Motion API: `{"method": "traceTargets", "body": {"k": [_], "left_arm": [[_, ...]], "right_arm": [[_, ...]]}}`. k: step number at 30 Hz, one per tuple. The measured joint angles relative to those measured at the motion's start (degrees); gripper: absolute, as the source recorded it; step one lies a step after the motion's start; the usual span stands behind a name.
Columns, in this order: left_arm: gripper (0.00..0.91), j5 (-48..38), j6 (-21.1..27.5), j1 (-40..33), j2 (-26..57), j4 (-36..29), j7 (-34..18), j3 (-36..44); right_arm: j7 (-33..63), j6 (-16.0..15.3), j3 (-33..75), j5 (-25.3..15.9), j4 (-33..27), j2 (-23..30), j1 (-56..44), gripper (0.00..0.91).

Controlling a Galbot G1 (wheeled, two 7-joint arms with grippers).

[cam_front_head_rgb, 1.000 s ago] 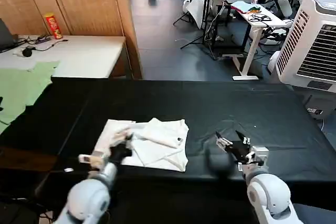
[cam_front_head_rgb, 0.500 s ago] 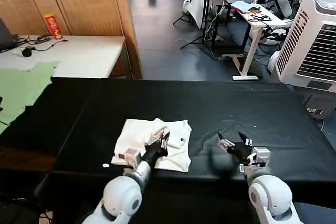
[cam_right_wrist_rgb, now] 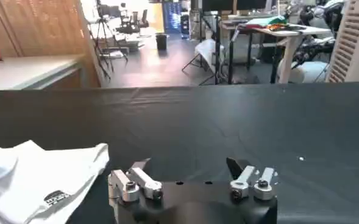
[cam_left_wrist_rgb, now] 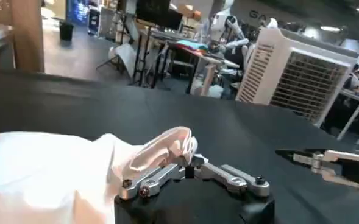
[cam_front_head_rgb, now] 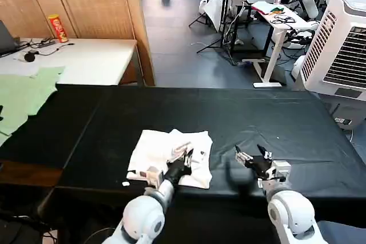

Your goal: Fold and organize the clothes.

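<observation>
Fingers of left gripper [cam_front_head_rgb: 184, 156] pinch white T-shirt [cam_front_head_rgb: 154, 151] — right gripper [cam_front_head_rgb: 252, 157] spread wide — label unreadable.

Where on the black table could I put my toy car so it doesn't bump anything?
The black table has bare cloth along the far side, behind the white T-shirt, and at the left end near the pale green garment. The near edge is crowded: the left end effector grips the shirt, and the right end effector hovers open beside it.

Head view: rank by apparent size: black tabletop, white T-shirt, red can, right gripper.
1. Black tabletop
2. White T-shirt
3. Right gripper
4. Red can; the can stands much farther from the camera.
</observation>
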Motion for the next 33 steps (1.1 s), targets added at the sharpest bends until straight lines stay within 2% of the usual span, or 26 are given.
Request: {"method": "traceTargets", "body": {"k": [8, 13, 22, 25, 33], "left_arm": [[0.878, 1.72, -2.90, -0.87, -3.53, 3.67, 1.88, 2.08], [0.878, 4.73, -3.90, -0.54, -4.80, 3.52, 3.04, 3.95], [0.878, 9.76, -6.04, -1.19, 3.63, -1.79, 3.15, -2.37], [0.878, 10.46, -6.69, -0.52, 6.94, -2.10, 3.12, -6.01], [0.878, 9.27, -8.03, 1.75, 10.33, -1.29, 3.18, -13.27]], "right_arm": [[-1.40, 1.10, 0.41, -0.04, -0.66, -0.56, 1.38, 0.878], [-2.25, 1.17, -0.16, -0.30, -0.92, -1.27, 2.43, 0.878], [-8.28, 2.77, -7.82, -3.41, -2.61, -3.30, 5.80, 0.878], [-9.15, 2.93, -11.47, -5.65, -3.75, -3.30, 7.45, 0.878], [-10.87, 3.61, -17.76, -19.36, -8.06, -2.60, 8.02, 0.878]]}}
